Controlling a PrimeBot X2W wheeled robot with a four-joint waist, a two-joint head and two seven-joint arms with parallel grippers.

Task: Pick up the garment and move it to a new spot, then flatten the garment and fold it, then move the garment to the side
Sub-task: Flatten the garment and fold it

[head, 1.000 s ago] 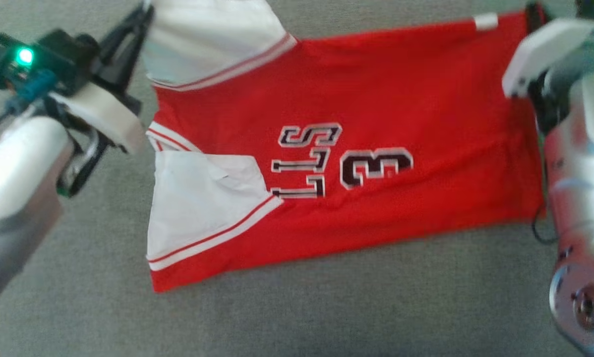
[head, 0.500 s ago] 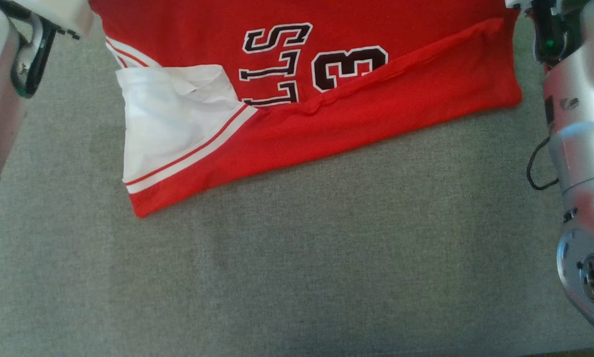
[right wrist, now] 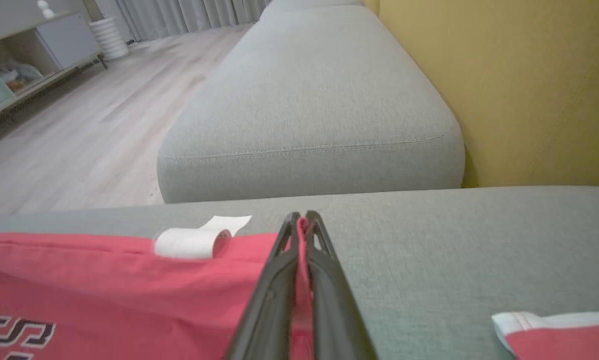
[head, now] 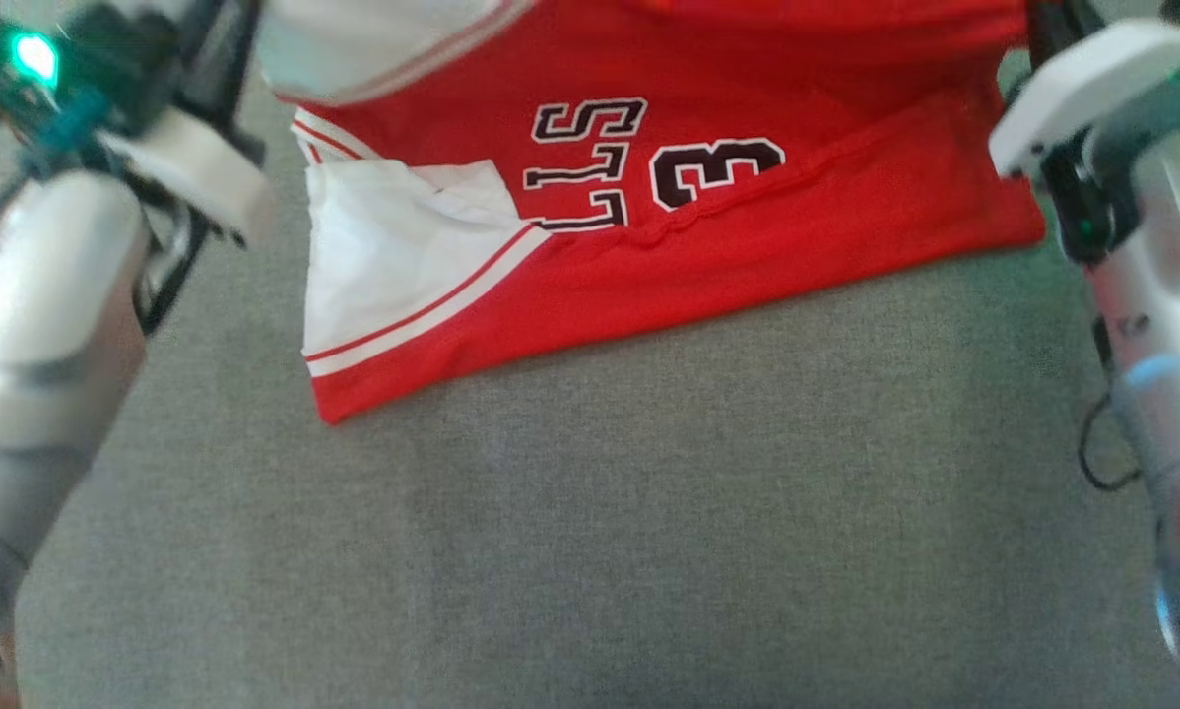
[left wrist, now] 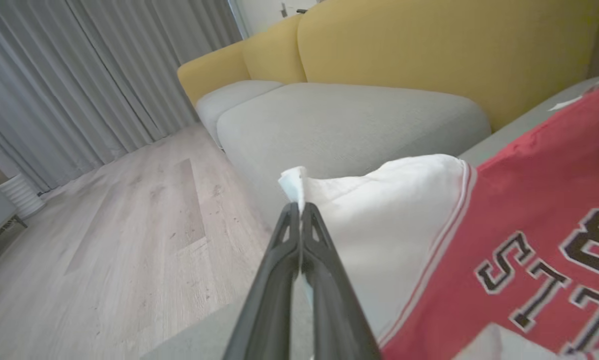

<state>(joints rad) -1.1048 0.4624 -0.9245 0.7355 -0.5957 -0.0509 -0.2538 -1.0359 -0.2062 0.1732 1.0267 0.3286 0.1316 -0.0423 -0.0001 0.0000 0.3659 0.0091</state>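
Newly lifted, the soft, light jersey [head: 748, 246] sags between our left claw [left wrist: 299, 207] and right claw [right wrist: 302, 218], each pinching its far edge.

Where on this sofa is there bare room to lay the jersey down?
The wide grey seat on the near side of the jersey is bare. So is the next cushion beside the yellow backrest. The jersey's far corners are crowded, pinched by the left gripper and right gripper.
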